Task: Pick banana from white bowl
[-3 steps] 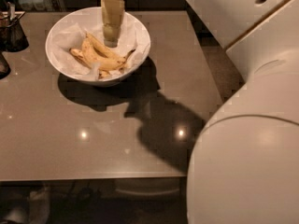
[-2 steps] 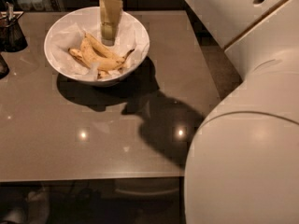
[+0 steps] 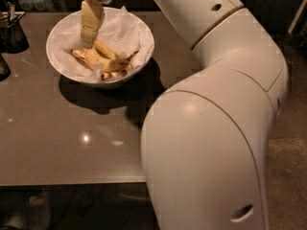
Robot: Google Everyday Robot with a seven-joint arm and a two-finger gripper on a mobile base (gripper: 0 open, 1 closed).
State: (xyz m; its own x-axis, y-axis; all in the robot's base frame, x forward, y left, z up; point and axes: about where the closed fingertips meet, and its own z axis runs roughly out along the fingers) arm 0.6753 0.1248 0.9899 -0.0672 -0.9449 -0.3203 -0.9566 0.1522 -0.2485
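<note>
Banana (image 3: 104,60) lies in the white bowl (image 3: 71,70), far left; gripper (image 3: 88,40) hangs down right at it, grip impossible to tell.

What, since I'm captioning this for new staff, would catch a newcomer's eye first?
The robot's bulky white arm fills the right foreground, arching up toward the far left. There its end effector hangs down into the white bowl at the far left of the brown table, just over the banana lying on crumpled paper.
</note>
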